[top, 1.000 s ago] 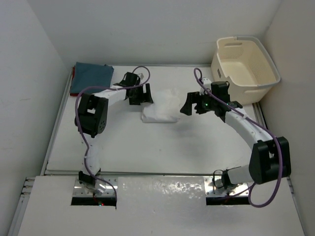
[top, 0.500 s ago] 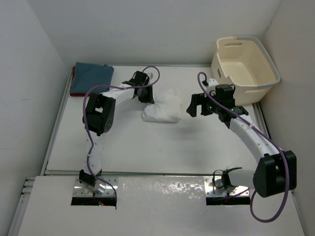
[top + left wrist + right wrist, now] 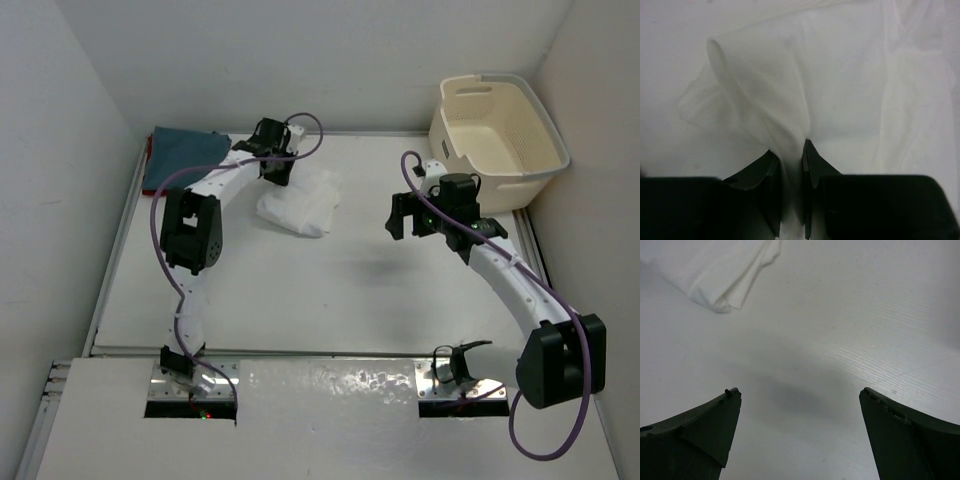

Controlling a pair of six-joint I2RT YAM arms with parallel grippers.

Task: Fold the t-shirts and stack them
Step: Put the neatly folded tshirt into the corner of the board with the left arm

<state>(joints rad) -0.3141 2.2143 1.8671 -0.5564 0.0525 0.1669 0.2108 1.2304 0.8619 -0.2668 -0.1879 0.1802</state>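
**White shirt pinched at the table's far left**

We see a white table (image 3: 300, 300) with a cream perforated plastic laundry basket (image 3: 490, 165) in its far right corner. A folded slate blue-grey cloth t-shirt (image 3: 185, 155) lies in the far left corner. Just beside it, a crumpled white cloth t-shirt (image 3: 300, 200) rests on the table. The left gripper (image 3: 790, 150) pinches a fold of the white shirt. The right gripper (image 3: 800, 395) hangs spread wide above bare table, apart from the shirt.
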